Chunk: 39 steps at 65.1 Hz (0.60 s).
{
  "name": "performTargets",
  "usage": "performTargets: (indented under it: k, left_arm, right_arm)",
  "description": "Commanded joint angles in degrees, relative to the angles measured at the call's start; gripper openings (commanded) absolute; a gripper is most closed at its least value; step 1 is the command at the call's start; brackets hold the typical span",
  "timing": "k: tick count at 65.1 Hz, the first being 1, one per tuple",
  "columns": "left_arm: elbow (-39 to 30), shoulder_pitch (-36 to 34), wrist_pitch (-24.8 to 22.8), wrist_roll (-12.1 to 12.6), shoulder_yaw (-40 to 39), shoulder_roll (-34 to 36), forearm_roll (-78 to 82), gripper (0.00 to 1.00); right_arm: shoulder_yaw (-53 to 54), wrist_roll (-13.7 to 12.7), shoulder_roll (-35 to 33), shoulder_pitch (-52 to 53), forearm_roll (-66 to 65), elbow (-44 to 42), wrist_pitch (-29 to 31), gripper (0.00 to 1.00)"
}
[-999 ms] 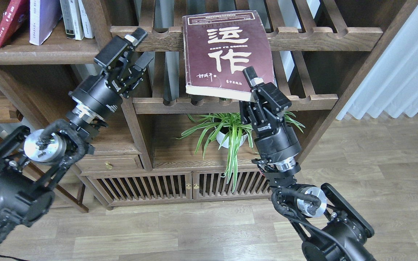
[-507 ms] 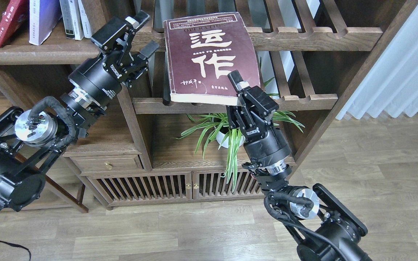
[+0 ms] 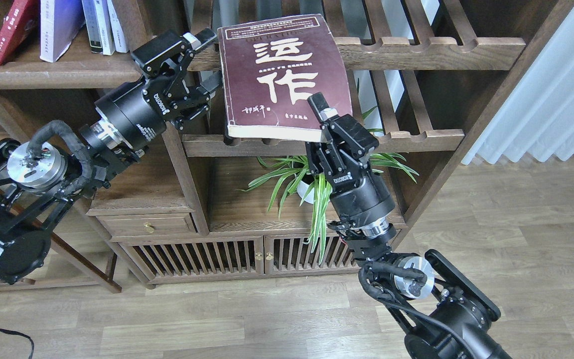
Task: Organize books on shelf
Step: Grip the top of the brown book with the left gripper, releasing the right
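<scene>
Fingers of right gripper: clamped on lower right corner of maroon book, held cover-up before slatted racks. Left gripper: fingers spread, at book's left edge, contact unclear. Red book, white-and-lavender book: upright on shelf, upper left.

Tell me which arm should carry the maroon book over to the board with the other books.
Left, probably. The left gripper is open at the maroon book's left edge, on the shelf side. The right gripper pinches its lower right corner, farther away.
</scene>
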Motion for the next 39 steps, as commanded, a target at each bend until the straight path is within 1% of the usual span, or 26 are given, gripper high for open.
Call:
performTargets:
  k: [1,11,15,19,28,37,39]
  left_arm:
    - [-0.1,0.0,0.3,0.2,-0.1,-0.2,-0.1,0.83]
    - [0.0,0.0,0.3,0.2,-0.1,-0.9,-0.5,0.81]
    - [0.0,0.0,0.3,0.2,-0.1,-0.9,-0.5,0.76]
    - [-0.1,-0.1,0.3,0.2,-0.1,-1.0,-0.5,0.73]
    - [0.0,-0.2,0.0,0.2,-0.2,-2.2,-0.5,0.58]
    - [0.0,-0.4,-0.2,0.2,-0.2,-2.3,-0.5,0.48]
    - [0.0,-0.4,-0.3,0.2,-0.2,-2.3,-0.5,0.43]
  right_arm:
    - [-0.1,-0.1,0.0,0.2,0.0,0.0,0.0,0.02]
    - [-0.9,0.0,-0.3,0.3,0.0,0.0,0.0,0.02]
    - [-0.9,-0.1,-0.3,0.3,0.0,0.0,0.0,0.02]
    - [-0.9,-0.1,-0.3,0.3,0.0,0.0,0.0,0.02]
    - [-0.9,-0.1,-0.4,0.4,0.0,0.0,0.0,0.03]
    - [-0.9,-0.1,-0.4,0.4,0.0,0.0,0.0,0.03]
    - [-0.9,-0.1,-0.4,0.4,0.0,0.0,0.0,0.03]
